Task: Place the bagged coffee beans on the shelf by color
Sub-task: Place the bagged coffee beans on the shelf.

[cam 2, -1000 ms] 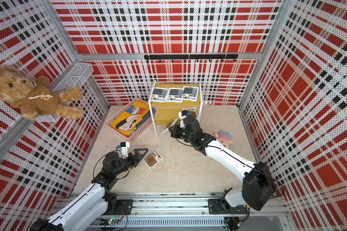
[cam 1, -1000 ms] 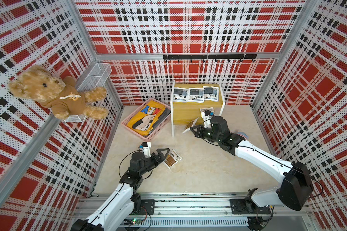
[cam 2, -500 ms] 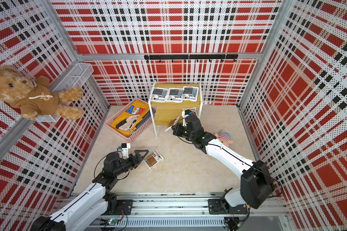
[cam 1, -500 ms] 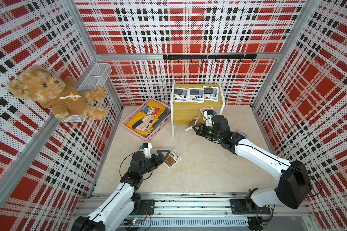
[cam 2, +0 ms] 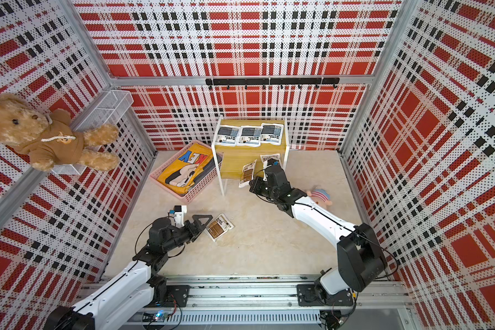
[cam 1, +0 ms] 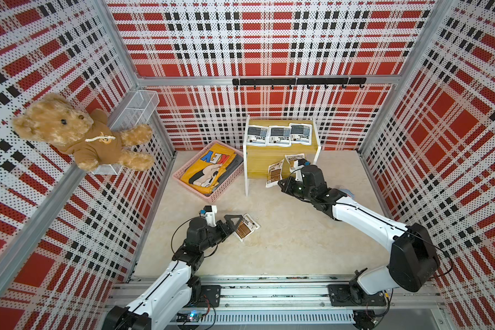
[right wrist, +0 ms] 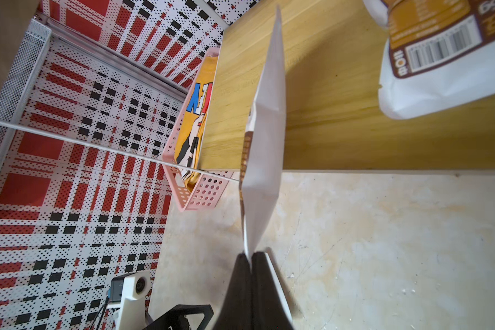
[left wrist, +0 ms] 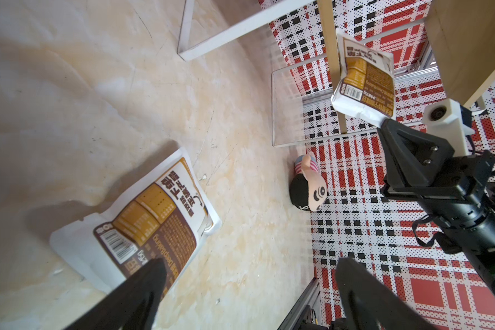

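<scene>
A brown-panel pouch (right wrist: 265, 171), pinched in the right gripper (right wrist: 250, 257), is seen edge-on; its face is shown upper right beyond the wide-spread left gripper (left wrist: 249, 264).

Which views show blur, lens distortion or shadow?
Both top views: sharp, but the wide lens splays the wall posts. Left wrist view: the left gripper's fingers are blurred; the floor pouch casts a shadow. Right wrist view: the right gripper is blurred.
</scene>
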Available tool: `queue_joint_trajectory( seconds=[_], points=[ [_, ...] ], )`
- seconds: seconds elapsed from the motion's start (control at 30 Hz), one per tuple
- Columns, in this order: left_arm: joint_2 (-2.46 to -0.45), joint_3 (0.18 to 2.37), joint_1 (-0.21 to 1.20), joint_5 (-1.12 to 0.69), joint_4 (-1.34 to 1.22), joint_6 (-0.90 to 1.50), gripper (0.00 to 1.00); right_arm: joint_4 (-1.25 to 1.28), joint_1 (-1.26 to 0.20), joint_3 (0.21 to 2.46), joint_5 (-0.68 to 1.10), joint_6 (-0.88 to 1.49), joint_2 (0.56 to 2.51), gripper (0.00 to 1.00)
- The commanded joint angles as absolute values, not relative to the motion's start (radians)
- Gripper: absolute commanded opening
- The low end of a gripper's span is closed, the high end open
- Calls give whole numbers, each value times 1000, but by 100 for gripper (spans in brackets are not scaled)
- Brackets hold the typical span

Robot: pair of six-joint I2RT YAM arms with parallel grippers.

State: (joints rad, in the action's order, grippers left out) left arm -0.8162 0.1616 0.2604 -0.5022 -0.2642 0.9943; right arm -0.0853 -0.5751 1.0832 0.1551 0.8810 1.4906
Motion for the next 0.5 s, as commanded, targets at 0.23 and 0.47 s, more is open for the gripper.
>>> queue_joint_trajectory(
  seconds=[0.23,0.47],
  points=[
    [-827,152,255,-521,-304,976,99,-87,-557,1059,146,882,1512,0],
    [-833,153,255,-533,-305,975,99,178,-554,1041,70,1014,1518,0]
  ],
)
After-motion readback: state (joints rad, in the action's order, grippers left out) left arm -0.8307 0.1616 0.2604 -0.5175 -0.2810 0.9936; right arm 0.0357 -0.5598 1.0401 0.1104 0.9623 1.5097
